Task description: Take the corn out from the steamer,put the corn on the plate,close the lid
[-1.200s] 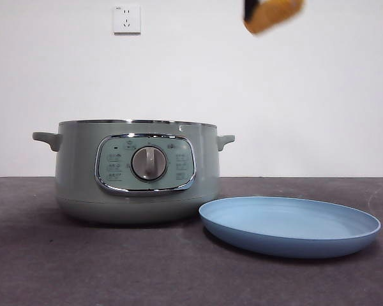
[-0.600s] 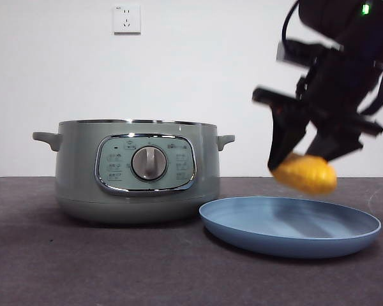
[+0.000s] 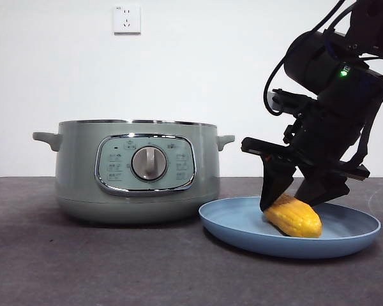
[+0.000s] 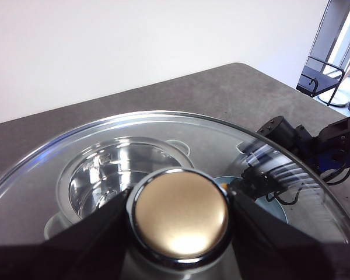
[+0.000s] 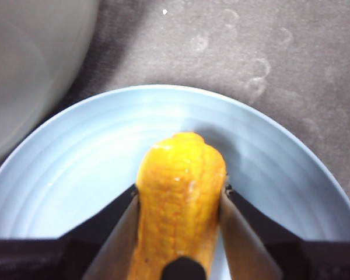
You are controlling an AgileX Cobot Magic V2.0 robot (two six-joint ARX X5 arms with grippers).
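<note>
The corn (image 3: pixel 293 218) lies in the plate (image 3: pixel 242 233), gripped between the right end effector's (image 3: pixel 288 201) jaws; releasing it is due. Beyond, the steamer (image 3: pixel 137 171) stands open, while the left end effector (image 4: pixel 181 219) holds the lid (image 4: pixel 163 131) overhead for closing.

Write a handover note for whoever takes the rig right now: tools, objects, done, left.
Right tool: shut on the corn, which lies low in the blue plate; not released yet.
Left tool: shut on the glass lid's knob, holding it above the open steamer.
Done: corn out of the steamer and down at the plate.
Left: open the right tool and withdraw, then set the lid on the steamer.
</note>
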